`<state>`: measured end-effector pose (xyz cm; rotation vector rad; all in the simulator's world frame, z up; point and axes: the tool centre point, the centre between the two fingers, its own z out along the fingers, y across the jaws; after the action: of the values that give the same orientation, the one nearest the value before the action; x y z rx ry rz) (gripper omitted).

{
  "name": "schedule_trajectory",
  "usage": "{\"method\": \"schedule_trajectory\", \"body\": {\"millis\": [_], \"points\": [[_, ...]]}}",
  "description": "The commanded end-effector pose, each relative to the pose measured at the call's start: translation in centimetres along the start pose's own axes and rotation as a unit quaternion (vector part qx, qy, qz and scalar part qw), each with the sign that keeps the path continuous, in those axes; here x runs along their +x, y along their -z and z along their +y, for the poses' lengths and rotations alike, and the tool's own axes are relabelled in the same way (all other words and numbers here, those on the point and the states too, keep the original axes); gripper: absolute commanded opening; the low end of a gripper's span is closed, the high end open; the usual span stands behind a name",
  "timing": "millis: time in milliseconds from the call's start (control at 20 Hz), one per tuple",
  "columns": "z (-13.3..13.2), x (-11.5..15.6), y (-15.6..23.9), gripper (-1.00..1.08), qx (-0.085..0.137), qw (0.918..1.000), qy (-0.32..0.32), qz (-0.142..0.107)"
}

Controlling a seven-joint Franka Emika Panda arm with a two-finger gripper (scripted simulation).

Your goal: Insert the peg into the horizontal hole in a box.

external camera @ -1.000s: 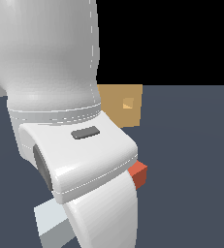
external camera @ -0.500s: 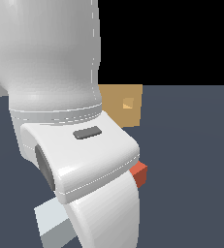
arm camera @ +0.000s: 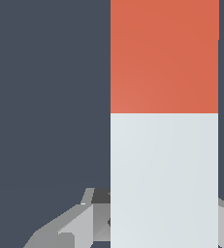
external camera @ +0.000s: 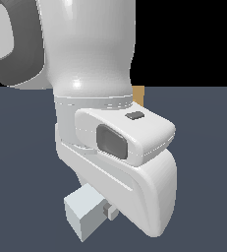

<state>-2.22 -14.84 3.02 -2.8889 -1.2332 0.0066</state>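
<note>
Peg (arm camera: 164, 126): in the wrist view it filled much of the frame as a broad bar, pale grey-white on the near stretch and red-orange on the far stretch, the colour change a clean straight line across it. In the exterior view only its pale square end showed, low down at the exterior view's left, poking out from behind the arm.
Peg's place: off the dark surface as far as the views showed, carried at the jaws, its red-orange end hidden in the exterior view.
Jaws: grey finger parts (arm camera: 84, 223) showed on both sides of the pale section in the wrist view, pressed against it; the gripper (arm camera: 164, 227) was clamped on the peg.
Box (external camera: 139, 94): only a thin tan sliver was visible behind the arm's upper body; its hole could not be seen.
Arm (external camera: 115, 147): large white links filled the middle of the exterior view and hid most of the scene.
Surface (external camera: 203, 147): plain dark blue-grey.
</note>
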Motion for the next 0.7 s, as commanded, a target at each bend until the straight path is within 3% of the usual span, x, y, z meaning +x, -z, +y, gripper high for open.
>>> {"method": "schedule_trajectory", "body": {"millis": [0, 350, 650], "points": [[0.5, 1.7, 0.7, -1.00, -0.002, 0.9996, 0.029, 0.001], [1.0, 8.3, 2.5, -1.00, -0.002, 0.9901, 0.140, 0.000], [0.0, 14.9, 4.4, -1.00, -0.003, 0.9681, 0.251, 0.000]]}}
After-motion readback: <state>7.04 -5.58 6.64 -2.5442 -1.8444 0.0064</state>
